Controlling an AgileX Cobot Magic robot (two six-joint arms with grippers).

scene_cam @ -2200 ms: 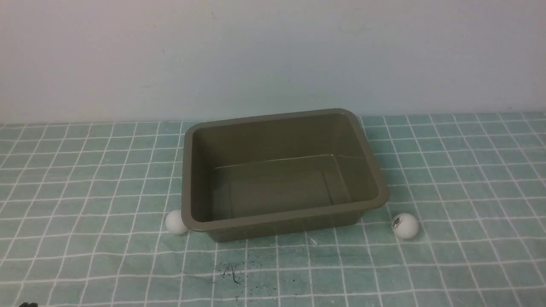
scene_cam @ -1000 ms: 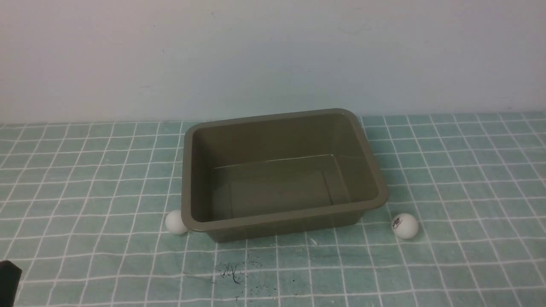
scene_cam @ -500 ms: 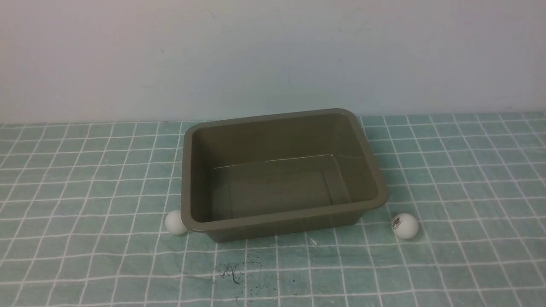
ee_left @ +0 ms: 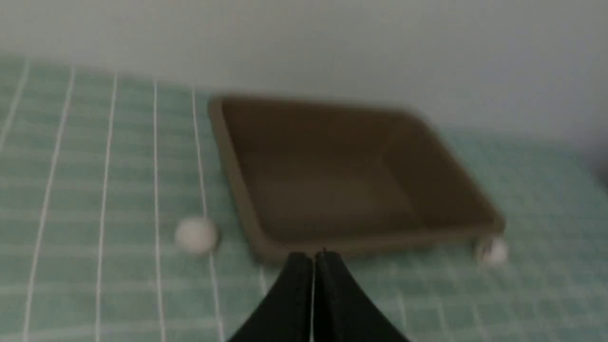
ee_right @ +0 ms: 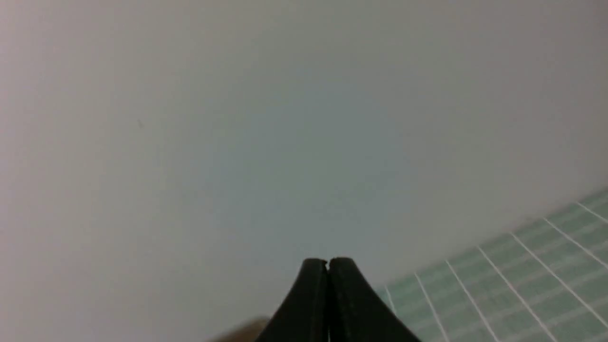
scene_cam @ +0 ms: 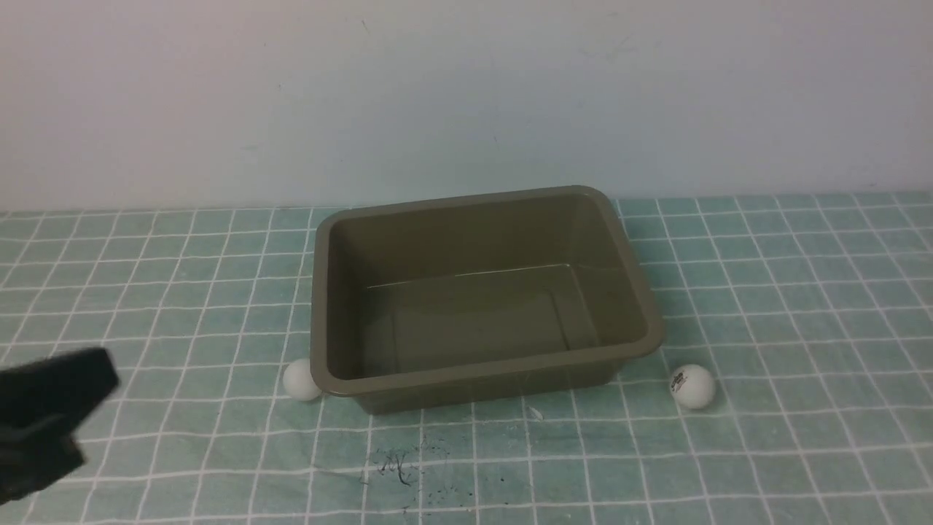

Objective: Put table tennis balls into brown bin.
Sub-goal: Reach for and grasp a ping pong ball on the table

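The brown bin point(scene_cam: 481, 364) stands mid-table, nothing inside it. One plain white table tennis ball point(scene_cam: 299, 380) rests against its near left corner. The other ball point(scene_cam: 692, 386), with a dark logo, lies off its near right corner. My left gripper point(scene_cam: 55, 415) shows as a dark blurred shape at the front view's left edge, well left of the plain ball. In the left wrist view the left gripper point(ee_left: 313, 259) is shut and holds nothing, with the bin point(ee_left: 247, 209) and both balls point(ee_left: 195, 235) point(ee_left: 491, 251) ahead. My right gripper point(ee_right: 327, 263) is shut, facing the wall.
A teal cloth with a white grid point(scene_cam: 146, 306) covers the table. A pale wall point(scene_cam: 466, 95) rises close behind the bin. Small dark specks point(scene_cam: 397, 463) mark the cloth in front of the bin.
My left gripper has come up into the front view at the lower left, higher and further right than before. The bin and both balls have not moved.
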